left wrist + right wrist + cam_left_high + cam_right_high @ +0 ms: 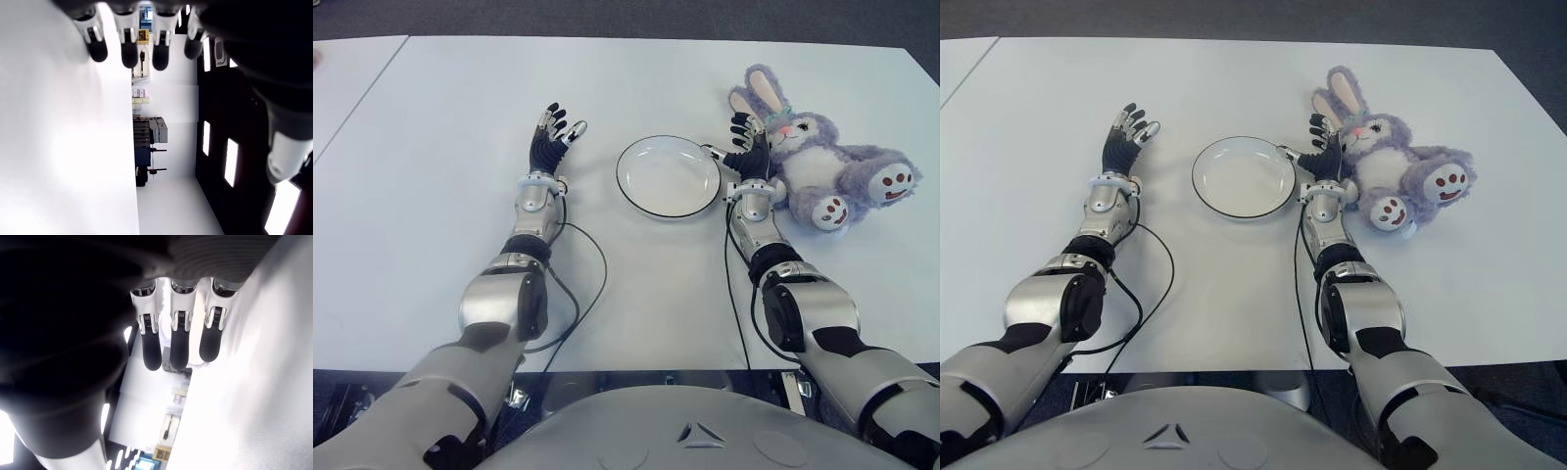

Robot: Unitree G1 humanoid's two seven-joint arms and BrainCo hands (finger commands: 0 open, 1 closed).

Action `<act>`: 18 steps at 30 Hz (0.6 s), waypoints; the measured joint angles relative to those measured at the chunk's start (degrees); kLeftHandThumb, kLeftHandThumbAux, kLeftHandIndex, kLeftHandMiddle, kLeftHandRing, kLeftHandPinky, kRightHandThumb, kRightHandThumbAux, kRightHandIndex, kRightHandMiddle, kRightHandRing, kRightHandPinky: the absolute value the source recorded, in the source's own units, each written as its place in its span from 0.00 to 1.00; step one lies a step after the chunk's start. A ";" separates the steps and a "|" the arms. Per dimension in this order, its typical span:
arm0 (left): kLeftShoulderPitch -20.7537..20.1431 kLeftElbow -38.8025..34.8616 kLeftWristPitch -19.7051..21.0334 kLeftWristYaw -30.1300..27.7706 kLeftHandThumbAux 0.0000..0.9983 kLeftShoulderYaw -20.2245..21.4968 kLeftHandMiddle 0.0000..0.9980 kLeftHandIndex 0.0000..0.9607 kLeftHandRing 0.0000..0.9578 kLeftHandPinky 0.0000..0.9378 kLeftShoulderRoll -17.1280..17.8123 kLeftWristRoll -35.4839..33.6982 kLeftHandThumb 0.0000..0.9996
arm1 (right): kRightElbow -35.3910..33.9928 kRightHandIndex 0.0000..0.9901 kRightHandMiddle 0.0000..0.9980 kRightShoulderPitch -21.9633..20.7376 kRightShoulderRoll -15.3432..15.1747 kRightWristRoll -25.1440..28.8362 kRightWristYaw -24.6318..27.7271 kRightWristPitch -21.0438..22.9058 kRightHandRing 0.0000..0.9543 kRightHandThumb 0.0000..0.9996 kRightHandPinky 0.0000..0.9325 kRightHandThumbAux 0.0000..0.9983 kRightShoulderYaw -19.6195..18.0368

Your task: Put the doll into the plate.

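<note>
Eye views alone show doll [822, 162] beside plate [668, 176].

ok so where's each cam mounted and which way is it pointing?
Left eye view: head, looking down at the white table; both arms, left hand, right hand, plate, plush bunny doll.
Right eye view: same scene, shifted slightly.
Left wrist view: on left wrist, along its straight fingers, table and room beyond.
Right wrist view: on right wrist, along its straight fingers.
Both wrist views share the table.
</note>
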 measured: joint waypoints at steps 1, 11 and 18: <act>0.00 0.00 0.00 0.00 0.59 0.00 0.12 0.06 0.10 0.08 0.00 0.00 0.00 | 0.00 0.20 0.23 0.00 0.00 0.00 0.00 0.00 0.22 0.00 0.25 0.90 0.00; 0.00 0.00 0.00 0.00 0.59 -0.05 0.11 0.05 0.10 0.07 0.00 0.01 0.00 | 0.00 0.19 0.21 0.00 0.03 0.09 0.34 -0.01 0.21 0.00 0.24 0.90 -0.31; 0.01 0.00 0.00 0.00 0.59 -0.08 0.11 0.05 0.09 0.07 -0.03 0.00 0.00 | 0.00 0.20 0.21 0.00 0.15 0.12 0.56 -0.06 0.21 0.00 0.24 0.92 -1.07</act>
